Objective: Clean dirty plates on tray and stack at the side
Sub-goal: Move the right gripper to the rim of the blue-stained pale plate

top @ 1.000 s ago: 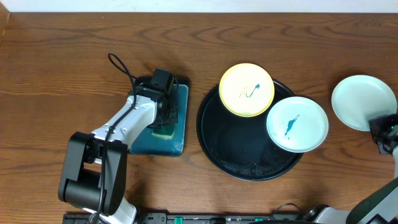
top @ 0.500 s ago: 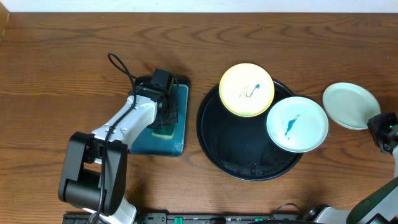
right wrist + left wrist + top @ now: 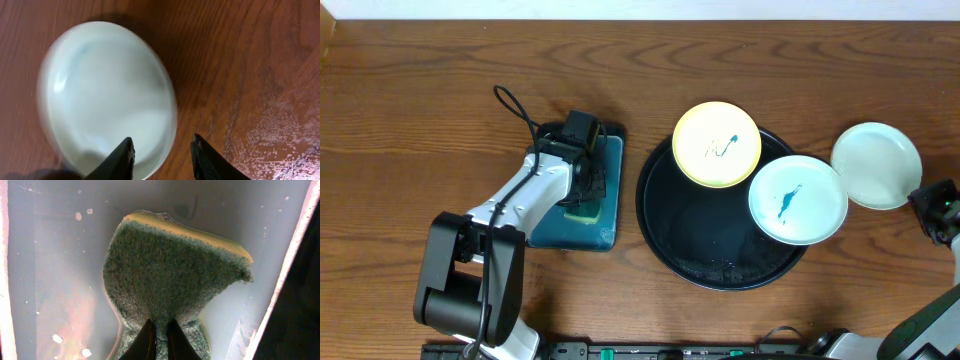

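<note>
One plate (image 3: 105, 95) ahead of parted right claw (image 3: 162, 138), left claw (image 3: 160, 322) clamped on sponge (image 3: 170, 265)

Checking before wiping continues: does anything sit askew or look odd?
Both marked plates overhang the black tray: the yellow plate at its far rim, the marked white plate at its right rim. The unmarked plate on the wood looks blurred in the right wrist view.

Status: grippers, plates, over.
Left gripper shut on yellow-green sponge. Right gripper open at unmarked pale round plate. Marked yellow plate, marked white plate on round black tray. Nothing blocking.
</note>
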Motion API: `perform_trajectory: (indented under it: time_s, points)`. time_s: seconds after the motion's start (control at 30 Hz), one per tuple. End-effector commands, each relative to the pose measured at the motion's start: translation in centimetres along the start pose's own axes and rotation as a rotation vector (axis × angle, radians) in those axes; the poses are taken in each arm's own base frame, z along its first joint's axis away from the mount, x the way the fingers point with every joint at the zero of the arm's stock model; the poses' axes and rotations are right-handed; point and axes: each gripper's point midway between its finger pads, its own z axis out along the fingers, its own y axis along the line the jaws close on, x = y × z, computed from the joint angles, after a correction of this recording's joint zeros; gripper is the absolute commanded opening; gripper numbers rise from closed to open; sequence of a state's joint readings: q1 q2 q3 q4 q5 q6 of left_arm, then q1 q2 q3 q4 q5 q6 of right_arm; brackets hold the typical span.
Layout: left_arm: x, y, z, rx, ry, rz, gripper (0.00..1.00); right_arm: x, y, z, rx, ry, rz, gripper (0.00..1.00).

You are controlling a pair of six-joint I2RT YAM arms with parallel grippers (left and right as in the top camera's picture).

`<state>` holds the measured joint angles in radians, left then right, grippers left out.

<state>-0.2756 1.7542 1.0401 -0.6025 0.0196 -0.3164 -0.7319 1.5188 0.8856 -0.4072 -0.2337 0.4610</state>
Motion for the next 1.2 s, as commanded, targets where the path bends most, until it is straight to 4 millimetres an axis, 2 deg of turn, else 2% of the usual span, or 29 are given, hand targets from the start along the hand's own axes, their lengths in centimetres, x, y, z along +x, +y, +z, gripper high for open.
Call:
perform_trajectory:
  time_s: [0.0,0.27,0.53,0.7,0.87,0.93,1.07,1.17]
  points:
    - [1.8,0.8,1.2,-0.031,0.066,0.01,0.08,0.0,1.7,0.0,-0.03,0.005,-0.067,0.36]
    - [1.8,0.8,1.2,-0.031,0.066,0.01,0.08,0.9,3.0,0.2,-0.055,0.023,-0.156,0.41]
    - [1.8,0.8,1.2,-0.031,0.067,0.01,0.08,2.5,7.0,-0.1,-0.236,0.065,-0.315,0.41]
    - [1.8,0.8,1.2,-0.031,0.066,0.01,0.08,2.9,9.7,-1.5,-0.323,0.062,-0.407,0.41]
    - [1.8,0.8,1.2,-0.031,0.066,0.01,0.08,3.3,12.0,-4.0,-0.361,0.034,-0.543,0.42]
    - [1.8,0.8,1.2,-0.031,0.066,0.01,0.08,4.0,11.8,-4.6,-0.33,0.051,-0.579,0.42]
    - [1.8,0.8,1.2,-0.031,0.066,0.01,0.08,5.4,9.6,-4.7,-0.188,0.098,-0.607,0.42]
    - [1.7,0.8,1.2,-0.031,0.065,0.01,0.08,7.9,8.6,-4.8,-0.153,0.195,-0.647,0.43]
